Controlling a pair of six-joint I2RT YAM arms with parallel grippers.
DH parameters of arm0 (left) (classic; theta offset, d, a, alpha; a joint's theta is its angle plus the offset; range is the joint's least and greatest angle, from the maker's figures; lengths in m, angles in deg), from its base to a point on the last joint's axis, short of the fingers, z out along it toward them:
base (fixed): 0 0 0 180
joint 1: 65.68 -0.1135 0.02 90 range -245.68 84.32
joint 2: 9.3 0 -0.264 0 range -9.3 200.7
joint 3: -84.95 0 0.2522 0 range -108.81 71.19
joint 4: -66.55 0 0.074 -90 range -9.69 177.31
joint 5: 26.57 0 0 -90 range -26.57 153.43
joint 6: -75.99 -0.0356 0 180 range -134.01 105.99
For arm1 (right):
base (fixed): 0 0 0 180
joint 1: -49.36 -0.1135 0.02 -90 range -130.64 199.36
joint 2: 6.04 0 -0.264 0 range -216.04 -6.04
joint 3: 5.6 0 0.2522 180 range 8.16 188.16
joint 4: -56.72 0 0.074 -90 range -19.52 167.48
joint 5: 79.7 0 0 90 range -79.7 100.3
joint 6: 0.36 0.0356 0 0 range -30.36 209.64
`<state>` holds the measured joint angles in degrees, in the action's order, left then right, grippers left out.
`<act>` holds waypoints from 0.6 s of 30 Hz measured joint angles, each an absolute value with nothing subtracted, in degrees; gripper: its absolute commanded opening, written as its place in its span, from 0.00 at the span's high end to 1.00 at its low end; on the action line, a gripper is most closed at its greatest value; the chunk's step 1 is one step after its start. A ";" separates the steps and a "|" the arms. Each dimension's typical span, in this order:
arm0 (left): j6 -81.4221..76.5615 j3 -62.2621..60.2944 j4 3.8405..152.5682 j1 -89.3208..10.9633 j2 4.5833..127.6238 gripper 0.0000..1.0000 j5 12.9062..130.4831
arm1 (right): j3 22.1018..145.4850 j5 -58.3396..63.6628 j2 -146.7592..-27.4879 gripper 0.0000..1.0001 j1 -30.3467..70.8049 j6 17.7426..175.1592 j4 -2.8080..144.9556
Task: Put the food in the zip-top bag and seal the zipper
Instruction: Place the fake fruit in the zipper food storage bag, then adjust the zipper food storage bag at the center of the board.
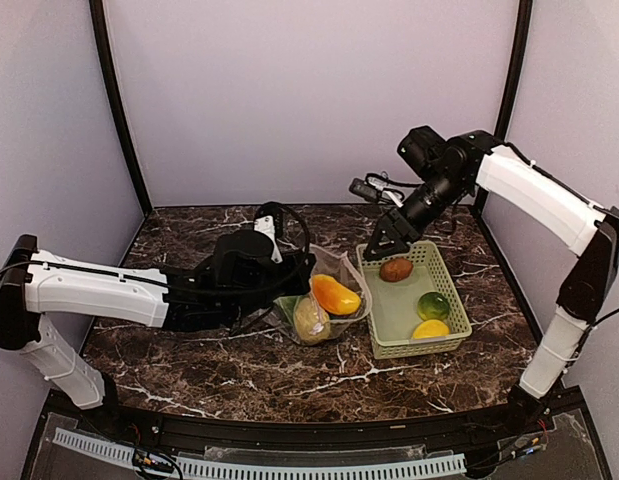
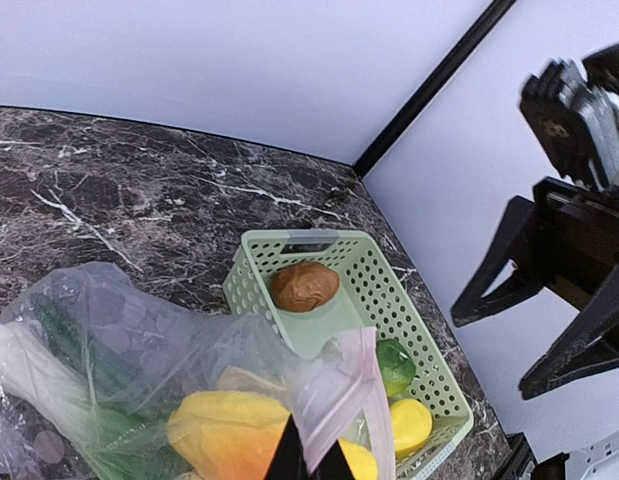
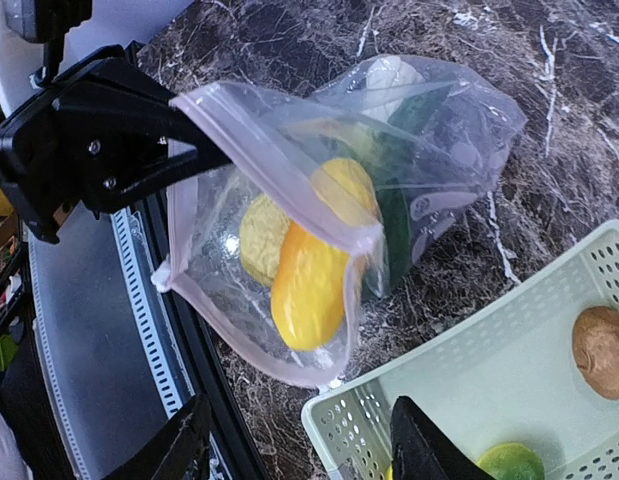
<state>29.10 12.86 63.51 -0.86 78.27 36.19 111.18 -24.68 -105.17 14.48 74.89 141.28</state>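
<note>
The zip-top bag (image 1: 341, 272) lies left of the basket with its mouth held up. My left gripper (image 1: 285, 300) is shut on the bag's mouth edge (image 2: 357, 385), seen from the right wrist too (image 3: 99, 140). Inside the bag (image 3: 459, 130) are the orange fruit (image 3: 309, 285), a tan bumpy lump (image 3: 259, 238), the bok choy (image 3: 389, 80) and the long green vegetable (image 3: 394, 220). My right gripper (image 1: 384, 238) is open and empty, above the basket's far-left corner. The lime (image 1: 433, 305), the lemon (image 1: 430, 329) and a brown round food (image 1: 395, 269) lie in the basket.
The light green slotted basket (image 1: 451, 300) stands right of the bag on the dark marble table (image 1: 189, 360). Black frame posts stand at the back corners. The table's front rail (image 3: 139, 300) runs just left of the bag in the right wrist view.
</note>
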 measured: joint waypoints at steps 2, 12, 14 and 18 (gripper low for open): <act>30.13 14.19 62.53 -0.84 77.33 0.99 34.64 | 109.30 -23.15 -102.53 0.42 14.94 74.89 140.80; 31.68 14.48 60.19 -0.88 76.48 0.99 31.25 | 99.73 -21.51 -102.11 0.51 15.25 74.96 139.29; 31.73 14.48 60.17 -0.88 76.48 0.99 31.25 | 99.75 -21.77 -103.14 0.54 15.25 74.98 138.49; 31.73 14.48 60.17 -0.88 76.48 0.99 31.27 | 100.19 -22.54 -105.26 0.56 15.25 75.13 136.54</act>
<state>31.73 14.48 60.17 -0.88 76.48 31.27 100.19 -22.54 -105.26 15.25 75.13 136.54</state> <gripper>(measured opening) 0.011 0.453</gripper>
